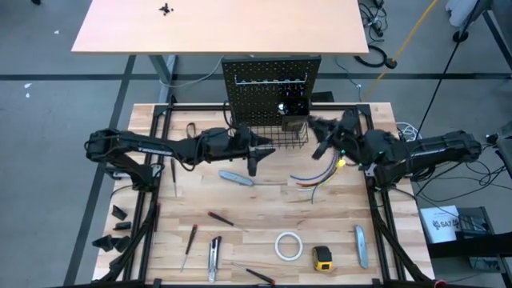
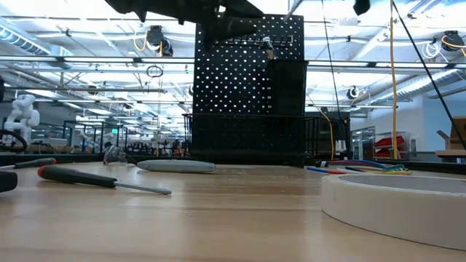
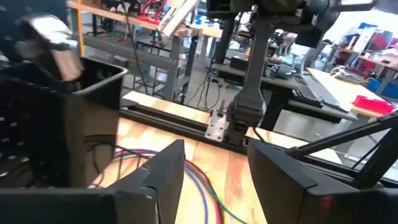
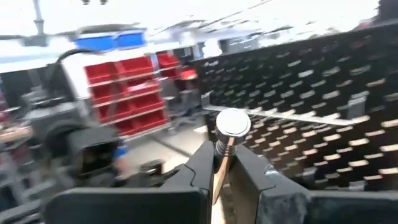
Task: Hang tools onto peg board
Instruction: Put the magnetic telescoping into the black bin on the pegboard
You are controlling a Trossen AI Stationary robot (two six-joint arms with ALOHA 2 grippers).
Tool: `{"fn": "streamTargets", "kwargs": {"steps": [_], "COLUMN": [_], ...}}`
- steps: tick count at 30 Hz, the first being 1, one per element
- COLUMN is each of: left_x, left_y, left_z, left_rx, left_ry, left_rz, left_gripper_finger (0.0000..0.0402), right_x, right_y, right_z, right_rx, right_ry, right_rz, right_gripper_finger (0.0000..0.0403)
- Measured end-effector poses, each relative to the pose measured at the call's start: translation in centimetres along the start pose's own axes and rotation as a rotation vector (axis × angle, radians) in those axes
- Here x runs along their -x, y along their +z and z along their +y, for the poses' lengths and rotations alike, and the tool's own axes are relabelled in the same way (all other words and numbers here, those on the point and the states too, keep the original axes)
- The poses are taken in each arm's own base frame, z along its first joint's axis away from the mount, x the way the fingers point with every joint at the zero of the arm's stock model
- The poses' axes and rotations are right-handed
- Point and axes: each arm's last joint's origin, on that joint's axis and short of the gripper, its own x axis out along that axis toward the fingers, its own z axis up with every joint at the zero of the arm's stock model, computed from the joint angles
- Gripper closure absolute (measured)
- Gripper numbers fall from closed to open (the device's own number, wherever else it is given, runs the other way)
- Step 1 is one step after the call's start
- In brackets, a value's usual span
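Light wood table [image 1: 264, 216] in a bright workshop; the peg board [image 1: 270, 88] stands just ahead of both grippers. Right gripper [image 4: 222, 163] pinches a ratchet [image 4: 230, 127]; left gripper [image 3: 214, 168], jaws parted, holds nothing. Loose behind them: three utility knives [image 1: 237, 178], one tape roll [image 1: 288, 246], one tape measure [image 1: 322, 257]

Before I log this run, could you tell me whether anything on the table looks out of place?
Yes: a bundle of coloured wires lies loose on the table in front of the peg board, among the tools. It is no hand tool, so it looks like clutter.
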Motion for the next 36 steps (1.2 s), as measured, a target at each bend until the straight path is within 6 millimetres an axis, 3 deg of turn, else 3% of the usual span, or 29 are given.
{"fn": "streamTargets", "kwargs": {"steps": [11, 20, 36], "left_x": [1.8, 1.8, 3.8], "left_y": [2.1, 1.9, 3.4], "left_z": [1.5, 1.6, 2.1], "left_rx": [0.005, -0.003, -0.022], "left_ry": [0.052, 0.043, 0.069], "left_rz": [-0.022, -0.003, 0.003], "left_gripper_finger": [0.0219, 0.0219, 0.0219], "right_x": [-2.6, -4.2, -4.8], "right_y": [1.5, 1.7, 1.5], "right_z": [-1.8, -3.1, -4.2], "right_rx": [0.167, 0.109, 0.008], "right_ry": [-0.187, -0.156, -0.111], "right_rz": [0.202, 0.282, 0.337], "right_gripper_finger": [0.0380, 0.0380, 0.0380]}}
